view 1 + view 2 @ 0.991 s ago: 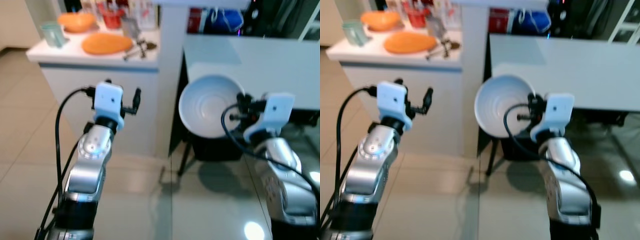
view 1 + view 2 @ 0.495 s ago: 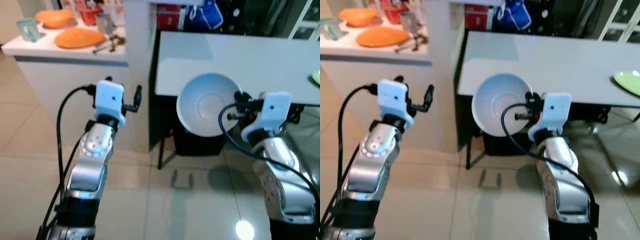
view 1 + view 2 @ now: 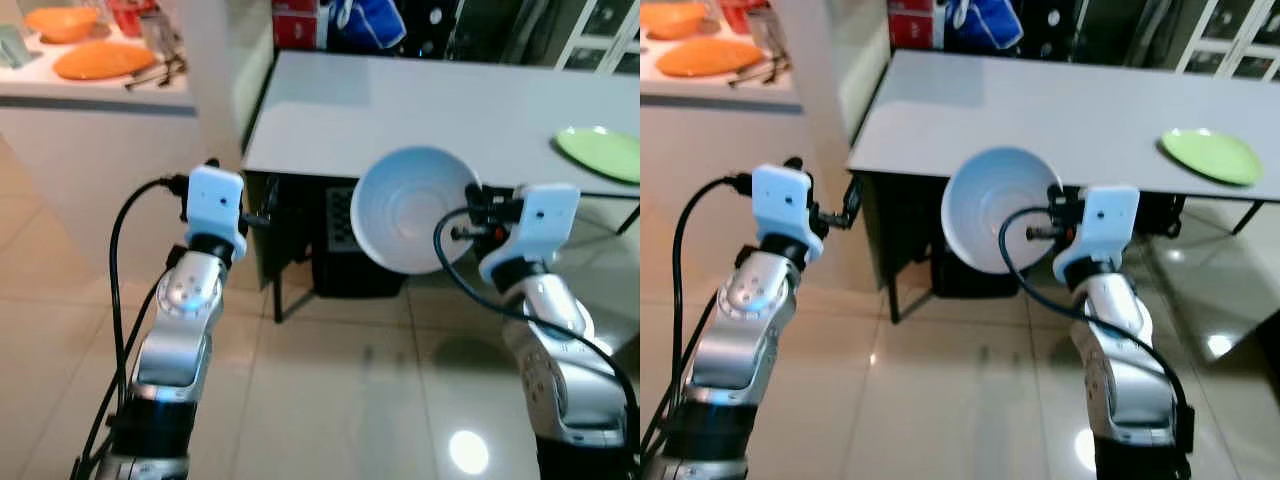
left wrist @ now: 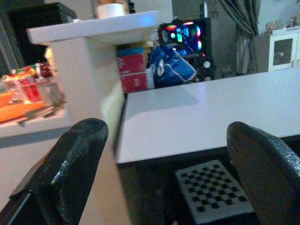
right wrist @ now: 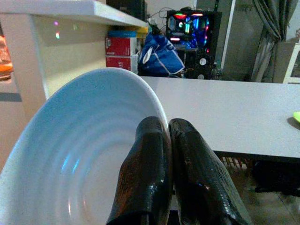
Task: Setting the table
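The right gripper (image 5: pixel 168 140) is clenched on the rim of a white bowl (image 3: pixel 408 222), one black finger inside the rim and one outside, pressed close together. The bowl is held up in the air on its edge, its ribbed hollow facing back toward the robot's head. It hangs in front of the near edge of the grey table (image 3: pixel 420 110), not touching it.

The left gripper (image 4: pixel 164 187) is released, its two black fingers (image 4: pixel 65 168) spread wide with nothing between them. It is raised near the table's near left corner, pointing along the tabletop.

A green plate (image 3: pixel 1212 155) lies flat on the table near its front edge, right of the middle, well apart from the bowl. Under the table, near the left leg, stands a dark box with a checkerboard panel (image 4: pixel 213 191).

To the left of the table, past a white pillar (image 3: pixel 215 60), is a white counter (image 3: pixel 90 95) with an orange dish (image 3: pixel 100 60) on it. Behind the table sit a blue bag (image 4: pixel 171 65) and red boxes (image 4: pixel 133 68). The floor (image 3: pixel 330 400) is glossy beige tile.
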`<state>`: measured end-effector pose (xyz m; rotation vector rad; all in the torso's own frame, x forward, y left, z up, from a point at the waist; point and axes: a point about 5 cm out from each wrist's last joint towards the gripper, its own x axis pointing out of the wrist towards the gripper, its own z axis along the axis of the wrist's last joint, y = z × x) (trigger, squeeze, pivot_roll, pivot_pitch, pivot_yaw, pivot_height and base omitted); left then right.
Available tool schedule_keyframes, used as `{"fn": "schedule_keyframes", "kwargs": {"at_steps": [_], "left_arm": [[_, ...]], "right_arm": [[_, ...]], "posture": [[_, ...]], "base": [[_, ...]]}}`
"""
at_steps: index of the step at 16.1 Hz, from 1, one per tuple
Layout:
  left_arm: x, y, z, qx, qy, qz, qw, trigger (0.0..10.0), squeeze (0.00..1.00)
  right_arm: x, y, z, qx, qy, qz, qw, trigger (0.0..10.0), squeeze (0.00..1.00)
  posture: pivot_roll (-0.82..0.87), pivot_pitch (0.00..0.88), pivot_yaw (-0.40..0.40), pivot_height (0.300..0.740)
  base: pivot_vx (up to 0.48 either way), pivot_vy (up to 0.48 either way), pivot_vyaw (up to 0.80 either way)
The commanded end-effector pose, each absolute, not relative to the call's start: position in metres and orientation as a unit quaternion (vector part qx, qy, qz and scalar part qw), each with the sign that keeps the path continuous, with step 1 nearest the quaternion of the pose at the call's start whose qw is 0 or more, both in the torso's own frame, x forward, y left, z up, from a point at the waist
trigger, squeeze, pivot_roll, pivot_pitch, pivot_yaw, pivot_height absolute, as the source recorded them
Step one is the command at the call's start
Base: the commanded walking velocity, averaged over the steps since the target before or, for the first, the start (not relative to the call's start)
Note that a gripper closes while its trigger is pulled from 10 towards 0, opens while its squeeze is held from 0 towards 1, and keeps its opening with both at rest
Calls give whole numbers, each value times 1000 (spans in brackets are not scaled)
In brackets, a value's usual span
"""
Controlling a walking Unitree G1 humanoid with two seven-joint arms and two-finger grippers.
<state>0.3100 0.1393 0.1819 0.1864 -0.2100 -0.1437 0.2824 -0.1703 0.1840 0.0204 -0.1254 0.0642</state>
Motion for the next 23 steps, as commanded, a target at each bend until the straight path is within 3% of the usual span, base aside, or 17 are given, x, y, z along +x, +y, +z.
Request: {"fn": "schedule_keyframes", "kwargs": {"at_steps": [1,17,20,23], "left_arm": [[310,131,188,93,-116,-82,985,10000,0],[310,133,188,94,-115,-83,985,10000,0],[315,135,186,62,-94,-74,991,10000,0],[313,132,185,57,-87,-80,991,10000,0]], "right_arm": [[282,-178,190,8,-79,15,997,10000,0],[282,-173,189,13,-80,17,997,10000,0],[282,-173,190,12,-80,18,997,10000,0],[282,-174,188,18,-78,11,997,10000,0]], "posture": [[-40,0,-7,740],[-44,0,2,740],[-43,0,5,740],[-33,0,6,740]], "base": [[0,-480,0],[0,-480,0],[0,-444,0],[335,-322,0]]}}
